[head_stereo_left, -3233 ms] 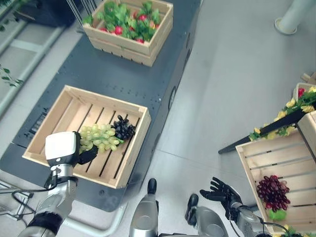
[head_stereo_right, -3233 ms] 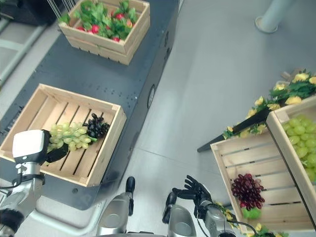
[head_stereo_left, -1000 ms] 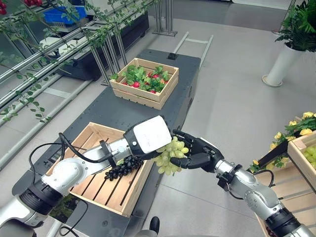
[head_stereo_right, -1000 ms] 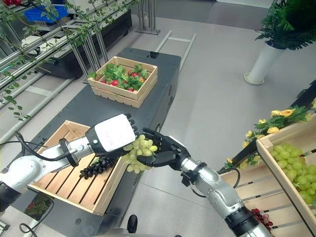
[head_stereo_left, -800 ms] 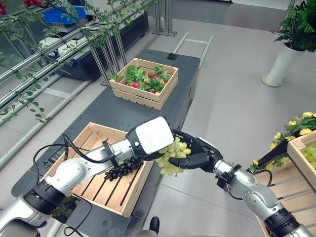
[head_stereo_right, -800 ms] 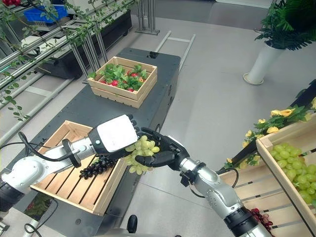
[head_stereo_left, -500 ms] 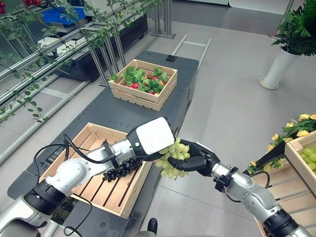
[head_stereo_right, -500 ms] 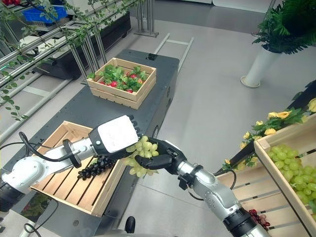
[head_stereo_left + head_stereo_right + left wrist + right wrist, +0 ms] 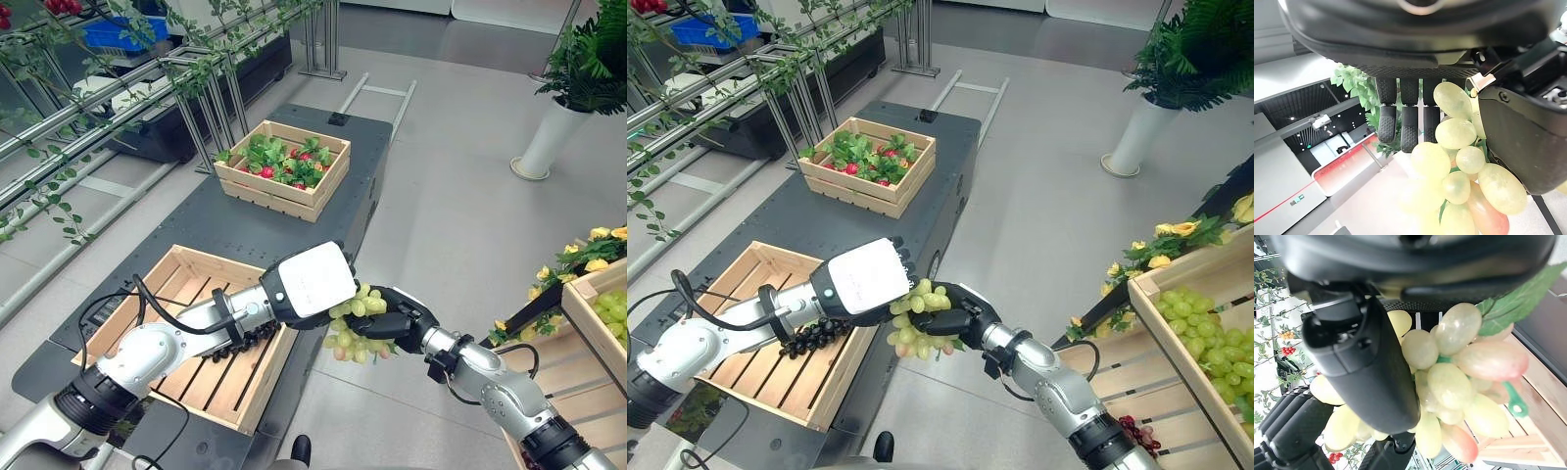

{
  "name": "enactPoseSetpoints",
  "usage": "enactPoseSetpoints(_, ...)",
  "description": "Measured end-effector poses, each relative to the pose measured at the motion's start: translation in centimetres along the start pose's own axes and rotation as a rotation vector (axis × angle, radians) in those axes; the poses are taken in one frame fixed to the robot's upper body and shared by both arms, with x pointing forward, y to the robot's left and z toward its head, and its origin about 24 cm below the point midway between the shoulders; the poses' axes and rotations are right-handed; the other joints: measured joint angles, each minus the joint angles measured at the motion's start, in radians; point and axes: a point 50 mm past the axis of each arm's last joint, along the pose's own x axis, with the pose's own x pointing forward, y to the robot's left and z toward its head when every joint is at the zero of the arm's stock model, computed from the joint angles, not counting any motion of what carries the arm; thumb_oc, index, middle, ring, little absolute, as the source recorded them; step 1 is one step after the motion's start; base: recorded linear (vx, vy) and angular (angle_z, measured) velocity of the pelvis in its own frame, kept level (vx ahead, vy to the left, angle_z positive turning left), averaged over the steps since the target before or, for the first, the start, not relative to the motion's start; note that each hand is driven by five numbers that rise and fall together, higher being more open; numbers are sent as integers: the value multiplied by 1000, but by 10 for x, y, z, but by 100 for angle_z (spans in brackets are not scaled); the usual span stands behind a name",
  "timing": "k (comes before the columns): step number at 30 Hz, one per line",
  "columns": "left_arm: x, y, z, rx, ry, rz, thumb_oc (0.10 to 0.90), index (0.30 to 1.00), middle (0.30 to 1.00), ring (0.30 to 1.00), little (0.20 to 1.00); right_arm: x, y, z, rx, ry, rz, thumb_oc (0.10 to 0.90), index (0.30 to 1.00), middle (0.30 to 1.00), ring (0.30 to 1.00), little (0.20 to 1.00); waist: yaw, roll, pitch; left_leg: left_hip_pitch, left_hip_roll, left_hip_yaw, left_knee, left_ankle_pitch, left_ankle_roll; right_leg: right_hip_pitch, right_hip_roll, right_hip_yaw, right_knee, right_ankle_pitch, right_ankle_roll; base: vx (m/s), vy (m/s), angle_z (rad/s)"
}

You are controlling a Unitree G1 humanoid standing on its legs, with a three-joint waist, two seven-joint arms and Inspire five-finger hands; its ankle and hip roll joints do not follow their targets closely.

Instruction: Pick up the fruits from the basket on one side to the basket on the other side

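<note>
The left eye view shows a dark platform (image 9: 245, 211) that runs from the upper centre down to the lower left of the frame. On it stand two wooden crates. The larger, near crate (image 9: 162, 294) is in the lower left and holds a bunch of dark grapes (image 9: 235, 345) against its right wall. The far crate (image 9: 284, 171) is in the upper centre, full of green leaves and red fruits. At the right edge of the frame there is another wooden crate (image 9: 598, 313) with green grapes inside, and yellow flowers (image 9: 588, 264) just above it. A white plant pot (image 9: 541, 139) stands in the upper right.

In the centre of the frame both hands meet over the floor, just right of the near crate. The left hand (image 9: 312, 281), with a white cover on its back, comes from the lower left. In the left wrist view its fingers (image 9: 1403, 117) are bent, and the thumb lies against the bunch. The right hand (image 9: 397, 315) comes from the lower right, and its fingers and thumb are curled around the green grape bunch (image 9: 355, 328), which hangs in the air between the two hands
</note>
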Motion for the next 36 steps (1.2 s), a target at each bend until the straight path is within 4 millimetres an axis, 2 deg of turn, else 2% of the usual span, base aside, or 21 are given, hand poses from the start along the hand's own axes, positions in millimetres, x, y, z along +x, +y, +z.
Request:
enactPoseSetpoints(1, 0, 0, 0, -1, 0, 2, 400, 300, 300, 300, 300, 0, 0, 0, 0, 0, -5, 400, 300, 300, 300, 300, 0, 0, 0, 0, 0, 0, 0, 0, 0, 0, 0, 2, 0, 0, 0, 0, 0, 0)
enactPoseSetpoints(2, 1, 0, 0, -3, 2, 4, 624, 636, 636, 636, 636, 1, 0, 0, 3, -3, -14, 400, 300, 300, 300, 300, 0, 0, 0, 0, 0, 0, 0, 0, 0, 0, 0, 6, 0, 0, 0, 0, 0, 0)
enactPoseSetpoints(3, 1, 0, 0, -3, 4, 7, 800, 900, 900, 900, 900, 1, 1, 0, 8, -5, -21, 400, 300, 300, 300, 300, 0, 0, 0, 0, 0, 1, 0, 0, 0, 0, 0, 6, 0, 0, 0, 0, 0, 0)
enactPoseSetpoints(9, 2, 5, -7, -30, 75, 50, 800, 900, 900, 900, 900, 3, 1, 0, 23, -20, -60, 400, 300, 300, 300, 300, -4, 0, 0, 1, 0, 2, 0, 0, 0, -1, 0, 8, 0, 0, 0, 0, 0, 0)
enactPoseSetpoints(14, -5, 10, -18, -120, 210, 109, 800, 900, 900, 900, 900, 0, -4, 3, 54, -65, -119, 400, 300, 300, 300, 300, -13, 0, 0, 1, 0, 6, 0, -1, 1, -4, 0, 13, 0, 1, 1, -14, 11, -2)
enactPoseSetpoints(23, -34, 13, -53, -133, 492, 127, 800, 900, 900, 900, 900, -34, -35, -7, 92, -86, -399, 400, 300, 300, 300, 300, -50, -1, -1, 4, 3, 39, -1, -5, 6, -23, -2, 54, 0, 8, 1, -17, 23, -12)
enactPoseSetpoints(28, -48, 5, -55, -182, 584, 121, 800, 900, 900, 900, 900, -44, -41, -10, 109, -100, -472, 400, 300, 300, 300, 300, -57, -2, -1, 8, 10, 80, -1, -7, 8, -42, 0, 99, 0, 21, -1, -28, 13, -27)
enactPoseSetpoints(32, -63, -5, -52, -256, 658, 132, 800, 900, 900, 900, 900, -47, -42, -12, 147, -136, -523, 400, 300, 300, 300, 300, -78, -2, -1, 17, 17, 103, -1, -11, 7, -51, 4, 126, -1, 28, -2, -32, -1, -20)
enactPoseSetpoints(36, -71, -6, -52, -310, 724, 204, 800, 900, 900, 900, 900, -53, -46, -12, 149, -152, -554, 400, 300, 300, 300, 300, -85, -6, -3, 21, 19, 125, -2, -16, 7, -67, 4, 156, -1, 34, -1, -26, -1, -23)
